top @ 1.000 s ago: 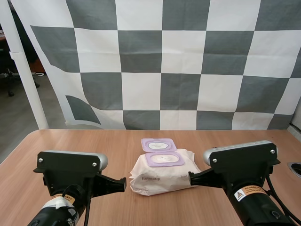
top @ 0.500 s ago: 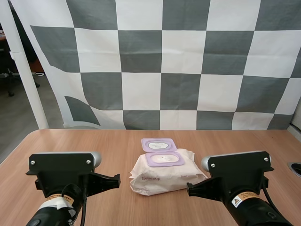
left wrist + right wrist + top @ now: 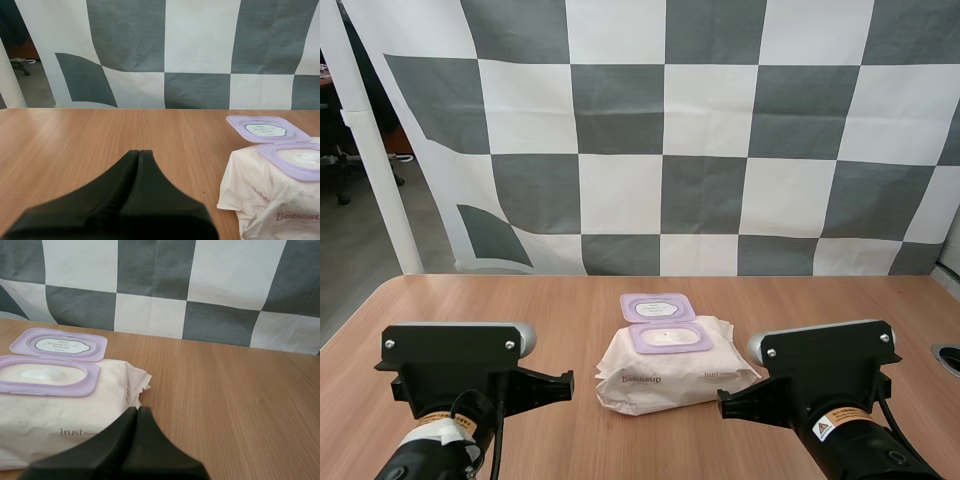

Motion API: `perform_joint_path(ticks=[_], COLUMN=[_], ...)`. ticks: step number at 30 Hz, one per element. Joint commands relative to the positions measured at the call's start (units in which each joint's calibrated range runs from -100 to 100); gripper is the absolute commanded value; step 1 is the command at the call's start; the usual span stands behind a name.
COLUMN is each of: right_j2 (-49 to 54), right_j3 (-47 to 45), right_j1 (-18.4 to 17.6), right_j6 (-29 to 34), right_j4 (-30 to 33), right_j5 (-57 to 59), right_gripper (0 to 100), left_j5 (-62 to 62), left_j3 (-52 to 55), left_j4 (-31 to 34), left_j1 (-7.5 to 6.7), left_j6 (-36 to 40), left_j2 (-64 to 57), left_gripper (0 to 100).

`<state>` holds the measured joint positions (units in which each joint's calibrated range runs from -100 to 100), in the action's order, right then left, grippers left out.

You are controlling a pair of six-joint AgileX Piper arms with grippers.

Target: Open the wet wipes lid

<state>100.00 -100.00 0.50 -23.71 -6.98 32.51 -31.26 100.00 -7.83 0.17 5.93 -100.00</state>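
Observation:
A white pack of wet wipes (image 3: 665, 372) lies in the middle of the wooden table. Its purple lid (image 3: 657, 307) is flipped open and lies flat behind the purple opening frame (image 3: 670, 339). My left gripper (image 3: 568, 381) is shut, its tip a short way left of the pack and apart from it. My right gripper (image 3: 723, 400) is shut, its tip by the pack's right front corner. In the left wrist view the shut wedge (image 3: 139, 153) points past the pack (image 3: 272, 200) and the open lid (image 3: 265, 129). In the right wrist view the shut wedge (image 3: 137, 410) sits close over the pack (image 3: 60, 420), with the lid (image 3: 62, 344) behind.
A dark round hole (image 3: 948, 358) sits near the table's right edge. Bare table (image 3: 470, 300) lies to the left and behind the pack. A white post (image 3: 370, 150) stands beyond the table's far left corner.
Over the last second the left arm shifted slightly left, away from the pack, and the right arm moved down. In the last half second they barely moved. The lid stayed open throughout.

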Motion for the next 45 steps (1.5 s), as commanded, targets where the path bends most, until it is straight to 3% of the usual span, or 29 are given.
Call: perform_joint_path(ticks=[1, 45], right_j2=[0.0, 0.0], right_j3=[0.0, 0.0], right_j1=[0.0, 0.0], right_j6=[-0.1, -0.1], right_j4=[0.0, 0.0], right_j5=[0.0, -0.8], right_gripper=[0, 0], left_j5=[0.2, 1.9], left_j3=[0.0, 0.0], left_j4=[-0.1, -0.1], left_j1=[-0.02, -0.02], left_j6=[0.0, 0.0], left_j2=[0.0, 0.0], left_gripper=[0, 0])
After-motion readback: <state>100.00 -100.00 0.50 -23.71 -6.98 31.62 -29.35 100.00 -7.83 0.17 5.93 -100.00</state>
